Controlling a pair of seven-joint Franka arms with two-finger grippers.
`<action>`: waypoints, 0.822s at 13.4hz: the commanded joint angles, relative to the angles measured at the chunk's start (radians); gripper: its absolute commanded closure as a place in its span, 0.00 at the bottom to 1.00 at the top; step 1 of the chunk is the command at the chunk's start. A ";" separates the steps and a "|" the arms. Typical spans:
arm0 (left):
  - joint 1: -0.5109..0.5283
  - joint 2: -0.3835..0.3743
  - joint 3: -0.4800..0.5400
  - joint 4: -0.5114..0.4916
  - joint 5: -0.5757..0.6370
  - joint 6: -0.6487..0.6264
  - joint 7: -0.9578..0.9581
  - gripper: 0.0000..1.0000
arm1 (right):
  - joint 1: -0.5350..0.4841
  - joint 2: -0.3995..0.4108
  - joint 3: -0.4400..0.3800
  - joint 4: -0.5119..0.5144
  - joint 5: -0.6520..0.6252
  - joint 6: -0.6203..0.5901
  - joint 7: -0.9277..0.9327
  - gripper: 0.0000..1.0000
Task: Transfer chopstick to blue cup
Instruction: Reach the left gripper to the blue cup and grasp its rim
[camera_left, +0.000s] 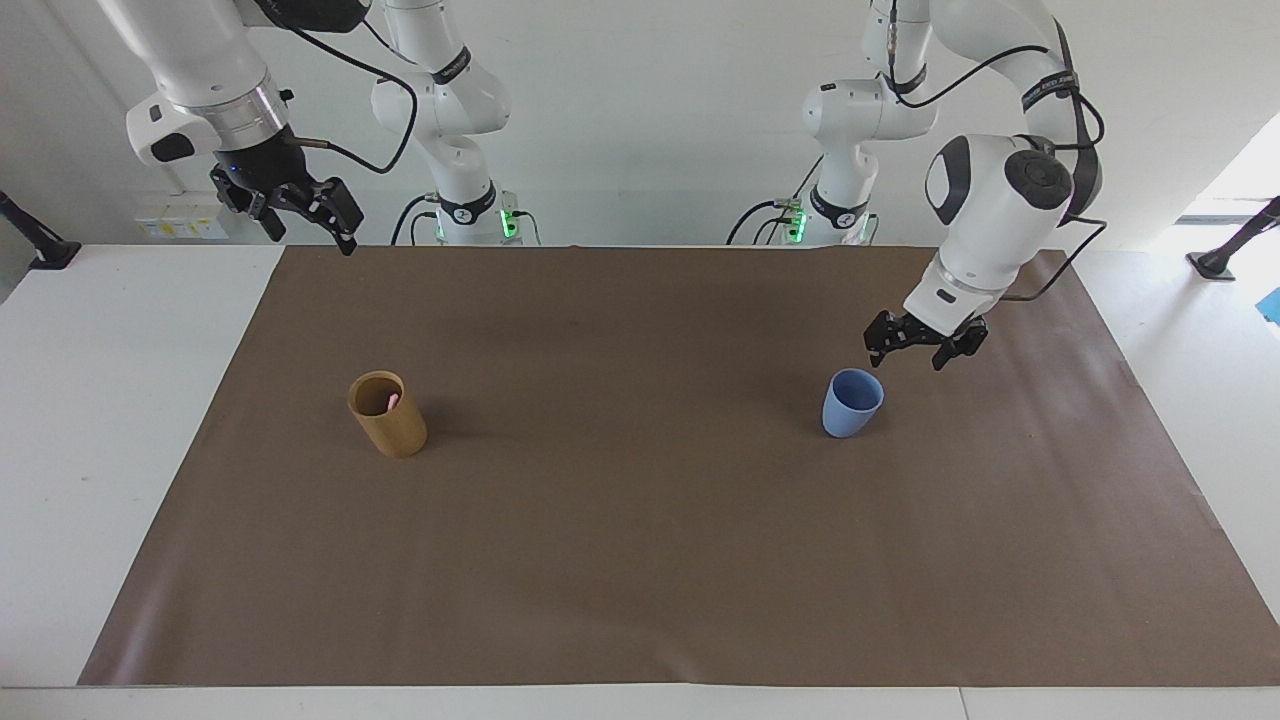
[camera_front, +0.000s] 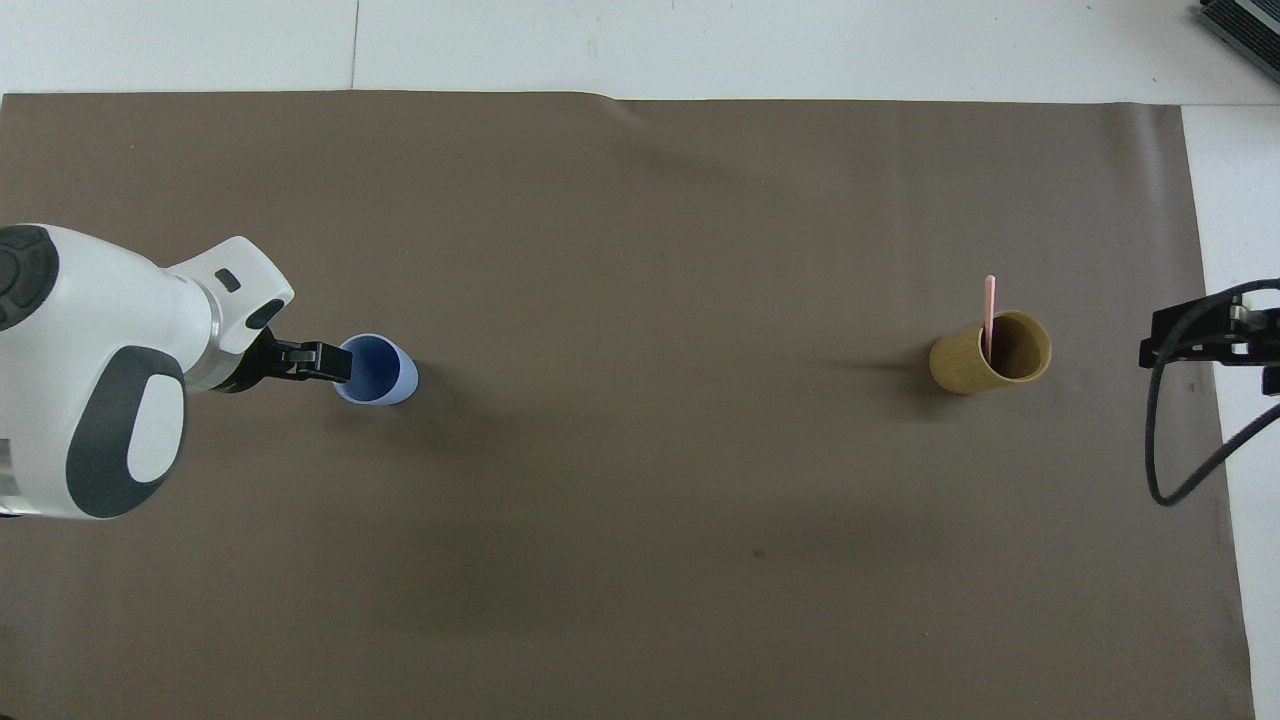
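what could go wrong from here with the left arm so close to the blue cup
The left gripper, open, hangs just above the rim of the blue cup; coming lower off-centre, a finger may clip the rim and tip the cup. The chopstick stands in the wooden holder at the right arm's end, so this arm may be heading for the wrong thing. The right gripper waits above the middle of the mat's side edge.
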 joint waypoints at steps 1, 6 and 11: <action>-0.036 0.036 0.015 -0.017 -0.012 0.069 -0.026 0.00 | -0.005 -0.007 0.003 -0.003 0.005 0.006 -0.019 0.00; -0.030 0.049 0.017 -0.037 -0.012 0.118 -0.012 0.00 | -0.005 -0.007 0.003 -0.003 0.005 0.006 -0.018 0.00; -0.053 0.098 0.015 -0.035 -0.012 0.112 -0.003 1.00 | -0.005 -0.007 0.003 -0.003 0.005 0.006 -0.020 0.00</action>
